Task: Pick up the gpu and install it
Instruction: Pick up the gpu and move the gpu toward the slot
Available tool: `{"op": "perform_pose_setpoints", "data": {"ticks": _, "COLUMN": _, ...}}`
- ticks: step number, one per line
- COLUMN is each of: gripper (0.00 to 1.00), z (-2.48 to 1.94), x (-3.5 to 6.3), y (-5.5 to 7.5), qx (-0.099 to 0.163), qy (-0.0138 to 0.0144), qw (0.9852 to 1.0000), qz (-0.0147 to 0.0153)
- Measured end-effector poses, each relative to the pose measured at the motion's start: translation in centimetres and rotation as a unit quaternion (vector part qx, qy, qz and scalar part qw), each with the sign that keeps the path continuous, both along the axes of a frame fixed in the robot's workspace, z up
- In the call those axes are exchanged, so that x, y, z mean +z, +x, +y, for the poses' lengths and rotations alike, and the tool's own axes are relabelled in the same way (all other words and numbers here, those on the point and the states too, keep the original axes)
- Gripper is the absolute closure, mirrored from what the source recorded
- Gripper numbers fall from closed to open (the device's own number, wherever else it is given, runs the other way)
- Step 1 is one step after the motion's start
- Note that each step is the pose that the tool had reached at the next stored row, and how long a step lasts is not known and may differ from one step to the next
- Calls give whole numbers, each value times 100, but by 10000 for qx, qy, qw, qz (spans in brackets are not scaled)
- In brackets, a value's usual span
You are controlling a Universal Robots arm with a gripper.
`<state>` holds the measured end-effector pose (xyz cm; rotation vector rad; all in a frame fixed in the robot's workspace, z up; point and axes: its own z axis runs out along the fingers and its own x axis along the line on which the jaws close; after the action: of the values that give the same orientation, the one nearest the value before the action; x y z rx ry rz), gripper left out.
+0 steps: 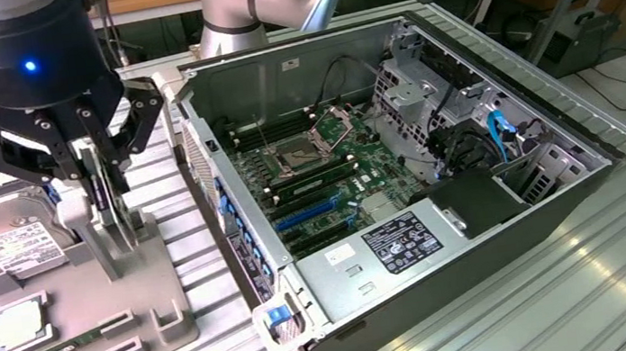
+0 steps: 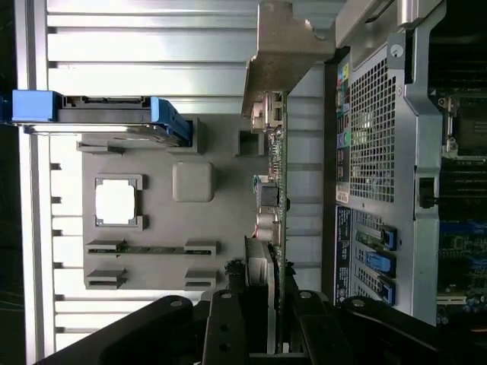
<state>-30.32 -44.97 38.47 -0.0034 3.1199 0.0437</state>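
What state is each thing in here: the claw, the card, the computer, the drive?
gripper: shut on the gpu.
gpu: held on edge above the grey tray, outside the computer case.
computer case: on its side, open.
hard drive: lying flat on the tray.

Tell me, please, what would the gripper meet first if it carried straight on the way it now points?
The gray holder tray: the gpu is already held in the gripper, lifted out of its holder, directly in the line of the gripper and right at its tip. Beneath the card lies the tray itself.
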Motion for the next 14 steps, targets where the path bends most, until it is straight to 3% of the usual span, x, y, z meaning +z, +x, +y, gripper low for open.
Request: {"op": "perform_pose_setpoints", "data": {"ticks": 14, "gripper": 72, "z": 0, "x": 326, "y": 0, "qx": 0, "qy": 0, "qw": 10000, "qz": 1}}
